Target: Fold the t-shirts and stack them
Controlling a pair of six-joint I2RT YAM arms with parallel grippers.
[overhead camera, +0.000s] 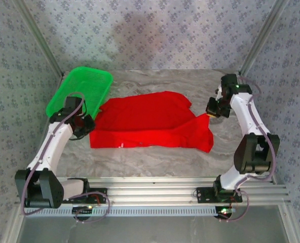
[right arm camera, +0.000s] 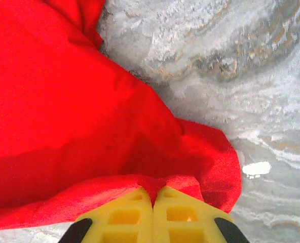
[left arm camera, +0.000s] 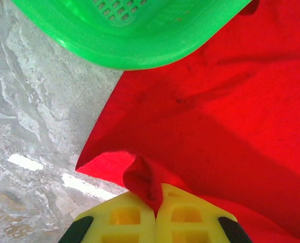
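**Both arms pinch the red shirt at opposite ends**

The red t-shirt (overhead camera: 150,124) lies across the middle of the marbled surface (overhead camera: 155,159), spread wide but not smooth. Creases run through it and its right end is drawn up into a point. No print shows, so I take it the plain side is up.

The left arm (overhead camera: 53,142) reaches in from the left and the right arm (overhead camera: 251,119) from the right, each meeting the cloth at its own end. In the left wrist view the jaws are closed tight, with a ridge of red fabric squeezed up between them just inside the shirt's left edge. A little flap of that edge is turned up beside the pinch. In the right wrist view the jaws are likewise shut on a fold of cloth, next to a loose flap of the right end.

Holding both ends at once makes sense to me. With a grip on each side the arms can pull the shirt taut and flatten it, or lift one edge over the other as a first fold. I judge the folding proper has barely begun, since the shirt has no neat outline yet.

The green basket (overhead camera: 89,71) stands at the far left, its near rim right against the shirt's upper left corner. A lift on the left side may snag or nudge it.
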